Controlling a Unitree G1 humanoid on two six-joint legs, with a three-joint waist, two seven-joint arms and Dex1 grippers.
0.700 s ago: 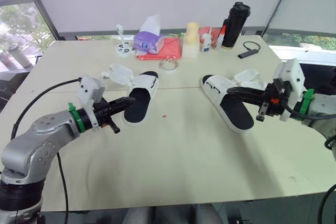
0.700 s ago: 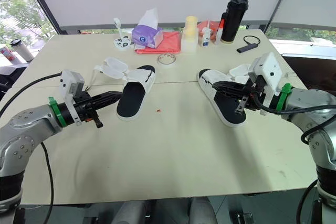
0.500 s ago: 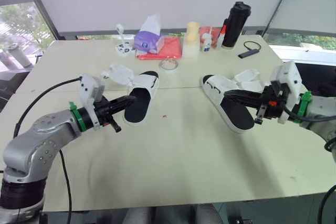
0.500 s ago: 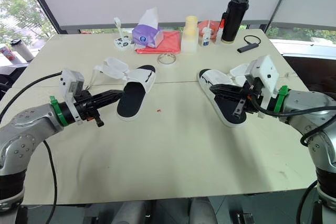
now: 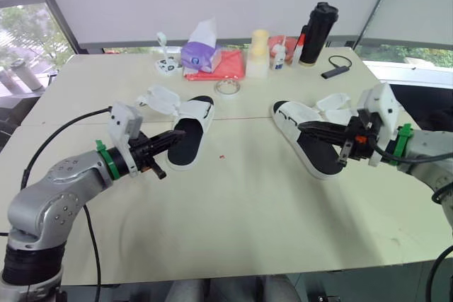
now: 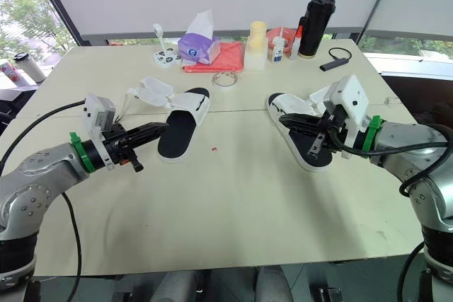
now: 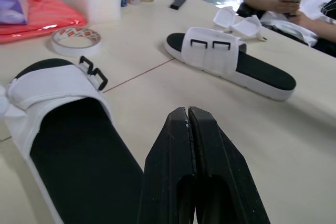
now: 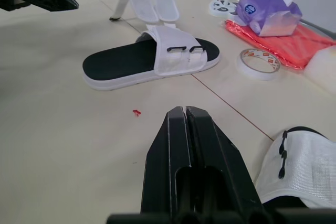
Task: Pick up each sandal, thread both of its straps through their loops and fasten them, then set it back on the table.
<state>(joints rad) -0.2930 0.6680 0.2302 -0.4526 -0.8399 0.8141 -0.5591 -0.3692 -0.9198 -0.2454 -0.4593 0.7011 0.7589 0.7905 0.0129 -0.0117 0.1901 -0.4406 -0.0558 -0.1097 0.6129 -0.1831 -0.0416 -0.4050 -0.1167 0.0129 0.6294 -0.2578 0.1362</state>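
The left sandal [image 5: 190, 134] is lying flat on the table [image 5: 241, 203] at about ten o'clock from its centre, its two straps [image 5: 159, 98] splaying loose (not threaded) toward ten o'clock. The right sandal [image 5: 308, 139] is lying at about two o'clock, its own straps trailing open toward two. The left gripper [image 5: 178, 134] is hovering by the left footbed's edge, fingers pressed together and grasping nothing. The right gripper [image 5: 303, 126] is poised likewise near the right sandal. A tape roll [image 5: 228, 88] is sitting toward twelve o'clock.

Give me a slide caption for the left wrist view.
Left gripper, jaws shut, by the near sandal; far sandal lies beyond.
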